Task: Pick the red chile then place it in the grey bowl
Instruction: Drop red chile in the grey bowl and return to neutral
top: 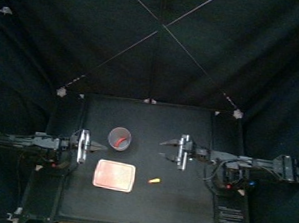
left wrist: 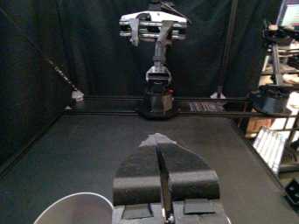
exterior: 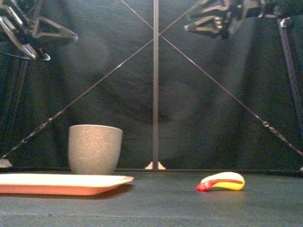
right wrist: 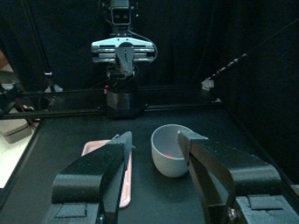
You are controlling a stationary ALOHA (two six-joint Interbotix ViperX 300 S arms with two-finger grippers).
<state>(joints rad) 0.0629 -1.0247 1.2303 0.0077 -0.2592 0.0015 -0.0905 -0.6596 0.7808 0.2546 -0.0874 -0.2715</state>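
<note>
A small red and yellow toy [top: 152,184] [exterior: 222,182] lies on the table right of the pink tray [top: 115,175] [exterior: 59,183]. The grey speckled cup [top: 120,137] [exterior: 95,148] stands upright behind the tray. My left gripper [top: 81,147] [left wrist: 162,140] hangs high to the left of the cup, its jaws pressed together with nothing in them. My right gripper [top: 181,152] [right wrist: 158,144] hangs high to the right of the cup, open and empty. In the right wrist view the cup [right wrist: 176,150] and the tray [right wrist: 108,166] show between and beyond the jaws.
The cup's rim [left wrist: 73,210] shows at the edge of the left wrist view. Black curtains close the back and sides. Both arms are raised well above the table in the front view.
</note>
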